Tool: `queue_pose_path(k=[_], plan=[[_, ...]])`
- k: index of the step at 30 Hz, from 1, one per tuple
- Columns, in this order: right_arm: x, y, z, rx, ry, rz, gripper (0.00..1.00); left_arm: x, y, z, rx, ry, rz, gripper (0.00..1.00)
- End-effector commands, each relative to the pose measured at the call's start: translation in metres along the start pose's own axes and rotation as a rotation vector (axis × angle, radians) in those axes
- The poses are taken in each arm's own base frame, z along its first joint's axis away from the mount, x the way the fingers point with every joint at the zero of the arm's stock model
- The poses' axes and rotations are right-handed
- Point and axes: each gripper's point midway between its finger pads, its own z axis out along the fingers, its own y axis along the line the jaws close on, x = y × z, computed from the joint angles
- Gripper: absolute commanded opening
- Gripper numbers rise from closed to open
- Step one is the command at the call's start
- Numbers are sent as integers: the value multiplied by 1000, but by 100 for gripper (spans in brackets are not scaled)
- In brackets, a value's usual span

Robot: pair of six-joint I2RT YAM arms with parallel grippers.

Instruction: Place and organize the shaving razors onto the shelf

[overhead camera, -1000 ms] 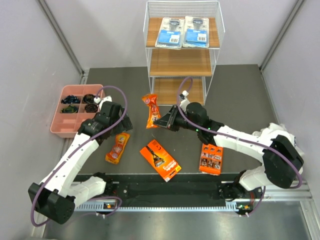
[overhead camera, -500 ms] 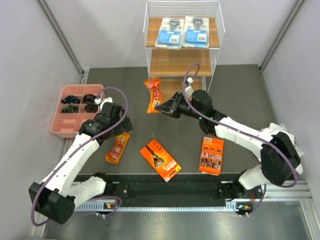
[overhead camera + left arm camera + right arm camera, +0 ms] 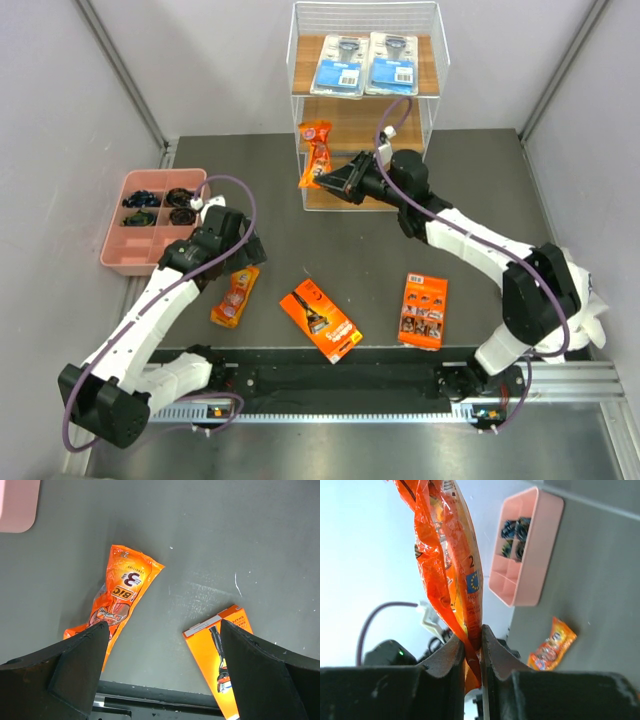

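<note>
Standing at the far edge of the table (image 3: 480, 200), the shelf (image 3: 365, 125) carries two blue blister packs (image 3: 338, 64) side by side on its top board. The right gripper (image 3: 322, 181), clamped on an orange pouch (image 3: 317, 148), holds it upright at the shelf's left front post. The left gripper (image 3: 162, 630), jaws wide, hovers over a second pouch (image 3: 117, 597). The box (image 3: 320, 320) and card (image 3: 422, 311) lie well apart near the front edge.

The dark table (image 3: 470, 200) carries the white wire shelf (image 3: 296, 100) at its far edge. On the shelf's top board, two blue blister cards (image 3: 338, 65) (image 3: 391, 63) lie flat side by side. A pink tray (image 3: 112, 255) sits at the table's left. Nearer the arms lie three packs, well apart: a small orange pouch (image 3: 235, 296), a long orange-black box (image 3: 320, 320) set at a slant, and an orange card (image 3: 422, 311).
</note>
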Motion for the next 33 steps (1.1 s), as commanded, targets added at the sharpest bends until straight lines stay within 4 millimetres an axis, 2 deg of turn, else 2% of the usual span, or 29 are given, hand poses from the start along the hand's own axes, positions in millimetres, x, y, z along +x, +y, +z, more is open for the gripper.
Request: queue_pose_path(k=[1, 11, 27, 33], plan=[[-28, 29, 8, -92, -56, -4, 0, -10, -4, -3, 31, -46, -1, 96], [-42, 25, 31, -81, -77, 44, 1, -10, -3, -6, 34, -51, -1, 96], [-60, 15, 42, 20, -126, 58, 11, -8, -11, -4, 78, -45, -10, 95], [-63, 14, 44, 41, -130, 55, 27, -18, -23, -5, 118, -62, 5, 94]])
